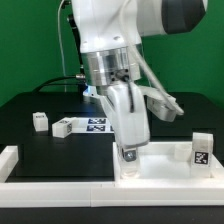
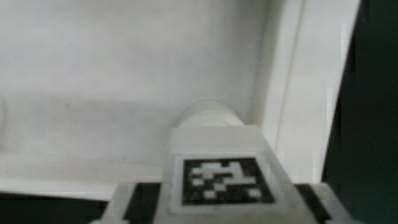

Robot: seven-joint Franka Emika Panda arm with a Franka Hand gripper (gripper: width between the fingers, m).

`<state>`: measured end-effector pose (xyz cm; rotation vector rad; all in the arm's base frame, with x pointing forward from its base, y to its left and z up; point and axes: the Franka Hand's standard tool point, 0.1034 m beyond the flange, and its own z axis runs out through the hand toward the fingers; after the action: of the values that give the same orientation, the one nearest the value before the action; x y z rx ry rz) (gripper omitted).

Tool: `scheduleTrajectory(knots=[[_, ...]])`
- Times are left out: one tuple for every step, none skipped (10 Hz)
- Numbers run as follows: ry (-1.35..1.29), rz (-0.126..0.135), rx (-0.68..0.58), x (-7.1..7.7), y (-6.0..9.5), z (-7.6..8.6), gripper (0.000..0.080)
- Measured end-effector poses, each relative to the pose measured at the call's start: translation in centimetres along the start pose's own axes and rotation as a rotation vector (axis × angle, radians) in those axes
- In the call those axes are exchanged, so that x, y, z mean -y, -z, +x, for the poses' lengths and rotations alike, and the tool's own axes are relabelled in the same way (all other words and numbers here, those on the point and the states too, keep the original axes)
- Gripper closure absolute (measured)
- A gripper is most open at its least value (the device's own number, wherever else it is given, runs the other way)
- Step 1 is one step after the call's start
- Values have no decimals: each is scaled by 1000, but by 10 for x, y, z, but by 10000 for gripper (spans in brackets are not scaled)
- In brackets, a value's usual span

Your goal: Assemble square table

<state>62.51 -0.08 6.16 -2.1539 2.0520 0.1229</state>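
Nearest: leg [image 2: 221, 170], pinched upright in gripper [image 1: 128, 151], tag toward the wrist camera. Held so, probably, for seating in a corner. Standing on top [image 1: 165, 172] at its left end, just beside rim [image 2: 295, 80] — little slack on that side, open floor rightward. Well apart at the right end, second leg [image 1: 200, 150] standing. Off left on table [image 1: 30, 145], loose legs [image 1: 40, 121].
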Motion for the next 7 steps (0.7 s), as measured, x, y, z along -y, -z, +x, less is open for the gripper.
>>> scheduleTrajectory(knots=[[5,-1,-1,0,0,0,526],[31,-1,-1,0,0,0,519],[37,-1,-1,0,0,-1,519],[269,4,-27,2,1,-1,281],[451,35,-56,4,6,-5,191],[608,38,-72,0,11,-7,191],[663,34,-73,-1,11,-5,157]])
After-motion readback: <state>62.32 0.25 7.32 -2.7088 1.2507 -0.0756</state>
